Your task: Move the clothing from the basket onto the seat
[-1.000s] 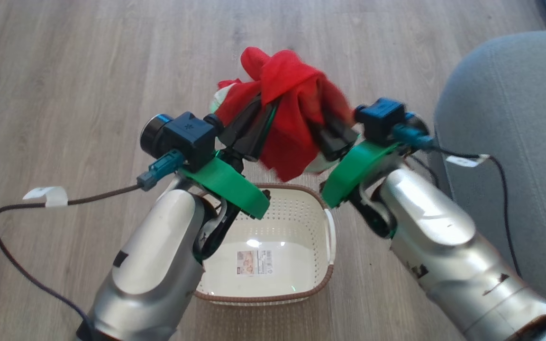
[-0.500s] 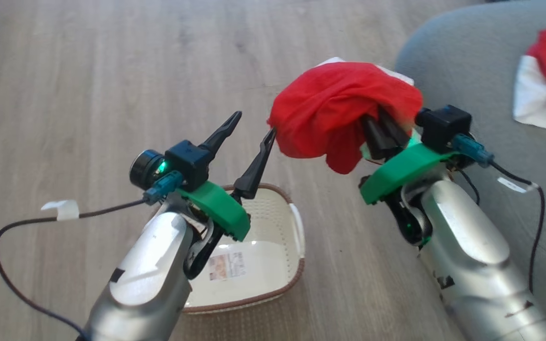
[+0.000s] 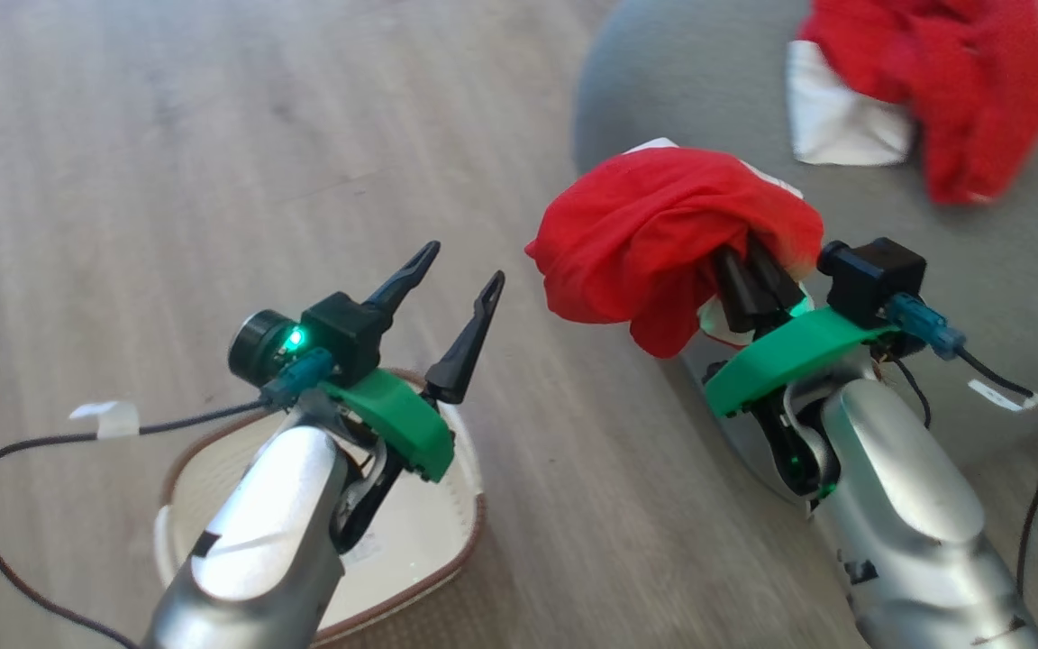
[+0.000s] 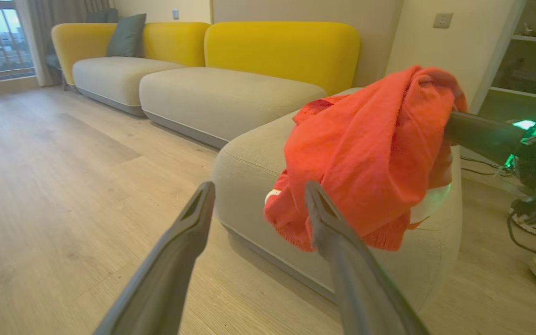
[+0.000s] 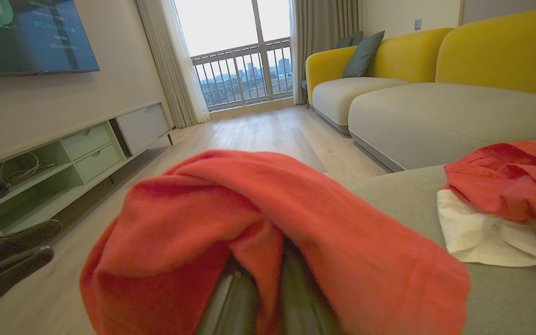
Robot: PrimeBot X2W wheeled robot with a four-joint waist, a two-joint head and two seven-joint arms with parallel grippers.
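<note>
My right gripper (image 3: 747, 284) is shut on a bunched red garment (image 3: 654, 239) of the clothing, held in the air at the near edge of the grey seat (image 3: 690, 81). The cloth drapes over its fingers (image 5: 258, 298). Farther back on the seat lies a second red-and-white garment (image 3: 933, 81). To the left, my left gripper (image 3: 465, 263) stands open and empty above the floor, just clear of the held cloth (image 4: 370, 149). The cream basket (image 3: 429, 586) sits on the floor under my left forearm, which hides most of it.
Wooden floor (image 3: 168, 180) stretches left and ahead. A dark cable (image 3: 23, 446) loops off my left wrist. Beyond the seat runs a yellow-backed sofa (image 4: 231, 88). A low TV cabinet (image 5: 86, 149) lines the far wall.
My left gripper has opened and let go of the red garment. The right gripper alone has carried it from above the basket to the seat. The head camera has turned right.
</note>
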